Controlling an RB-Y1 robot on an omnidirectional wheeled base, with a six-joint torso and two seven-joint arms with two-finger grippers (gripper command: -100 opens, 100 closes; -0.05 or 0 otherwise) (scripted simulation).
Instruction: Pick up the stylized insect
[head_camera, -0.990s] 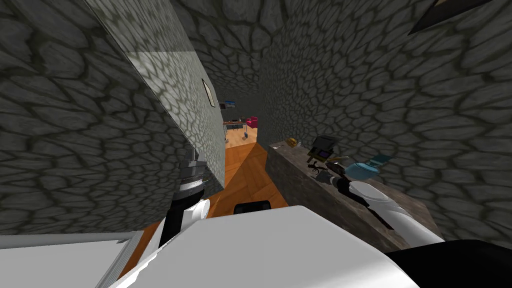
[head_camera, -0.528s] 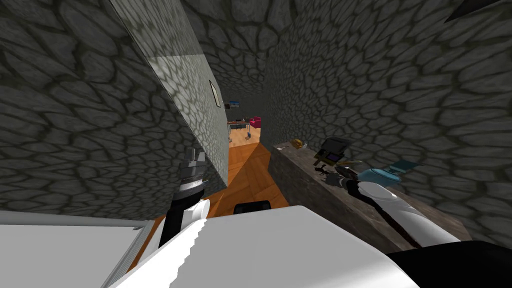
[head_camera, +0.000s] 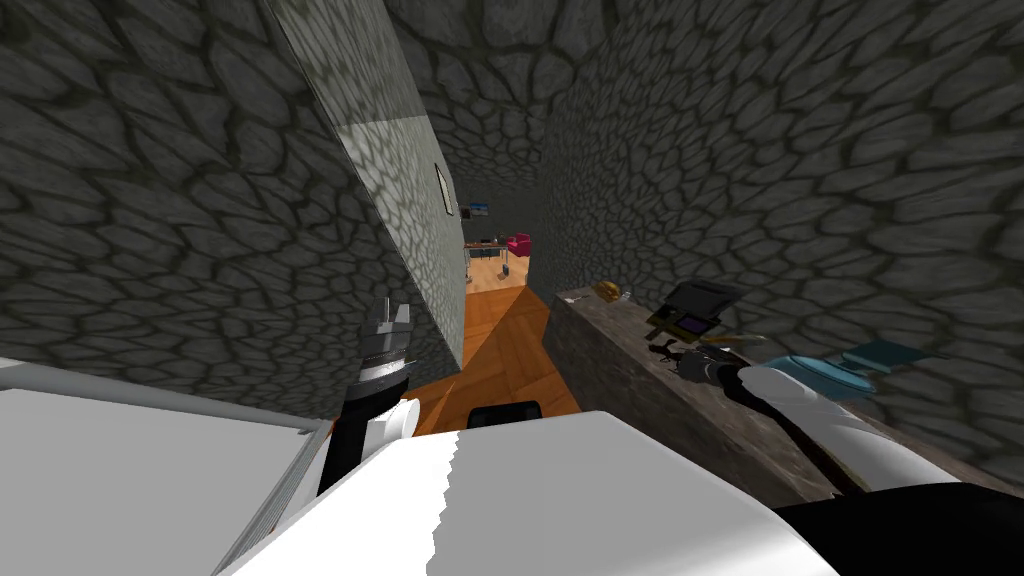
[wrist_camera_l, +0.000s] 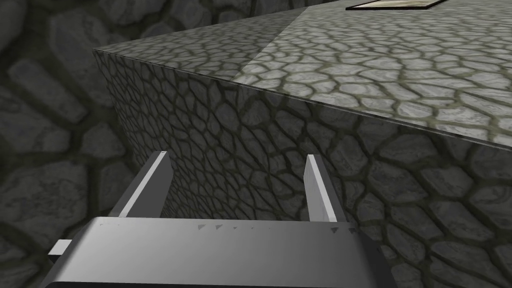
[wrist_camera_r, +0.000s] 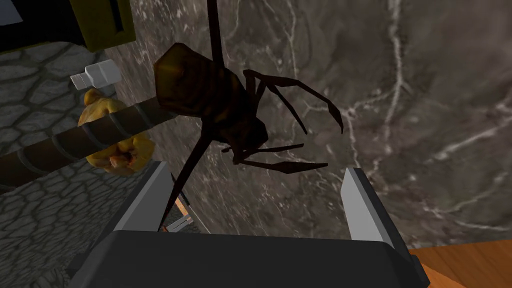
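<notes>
The stylized insect (wrist_camera_r: 215, 107) is dark brown with a bulbous body and long thin legs. It lies on the dark marbled counter top (wrist_camera_r: 410, 100), just beyond my right gripper's tips. My right gripper (wrist_camera_r: 255, 170) is open, and one of the insect's long legs reaches into the gap between its fingers. In the head view the insect (head_camera: 662, 352) is a small dark shape on the counter (head_camera: 610, 335), right in front of the right gripper (head_camera: 692, 362). My left gripper (wrist_camera_l: 236, 155) is open and empty, held up by the stone wall on my left (head_camera: 393, 320).
A brown banded rod (wrist_camera_r: 75, 142) and a yellow lump (wrist_camera_r: 117, 145) lie beside the insect. A black and yellow box (head_camera: 690, 308), a blue bowl (head_camera: 815, 375) and a teal slab (head_camera: 880, 355) also sit on the counter. Orange floor (head_camera: 505, 340) runs between stone walls. A white surface (head_camera: 150, 470) is at lower left.
The whole head picture has shifted: I have turned, so the counter and its things sit further right and the white surface has grown. The right gripper stays by the insect.
</notes>
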